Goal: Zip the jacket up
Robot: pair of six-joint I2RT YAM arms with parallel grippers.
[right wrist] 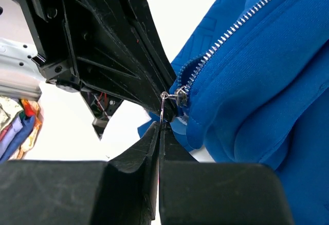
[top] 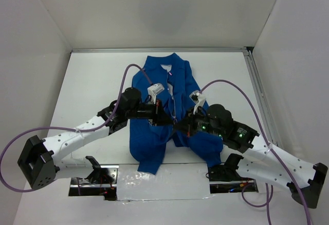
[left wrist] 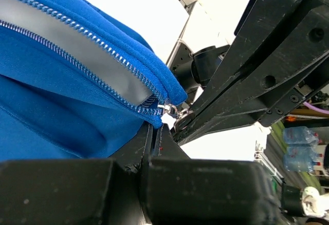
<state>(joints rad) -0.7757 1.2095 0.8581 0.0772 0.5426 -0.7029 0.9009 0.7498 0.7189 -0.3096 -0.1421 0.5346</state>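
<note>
The jacket (top: 154, 137) lay on the white table (top: 92, 81) with its lower front held up, midway between the two arms. Its collar (top: 165, 60) pointed to the far edge and its hem lay toward the arm bases. From above, both grippers were seen meeting at the lower part of the front opening, the left coming in from the left side and the right from the right. The left gripper (left wrist: 154, 138) had its fingers closed, and the blue hem edge beside the foot of the zipper ran down between their tips. It appeared pinched there, though the exact contact was partly hidden by the fingers themselves. The right gripper (right wrist: 160, 132) had its fingers pressed together on the zipper pull (right wrist: 163, 101), a thin metal tab that entered the seam between the two tips. The slider (right wrist: 180, 93) sat just beside that grip, at the bottom end of the zipper and close against the tips of the left gripper. Above the slider the two rows of zipper teeth (left wrist: 77, 70) ran apart, with a pale strip (left wrist: 77, 48) showing between them, so the front was open for most of its length. The fabric by the hem was bunched in soft folds around the two grippers.
</note>
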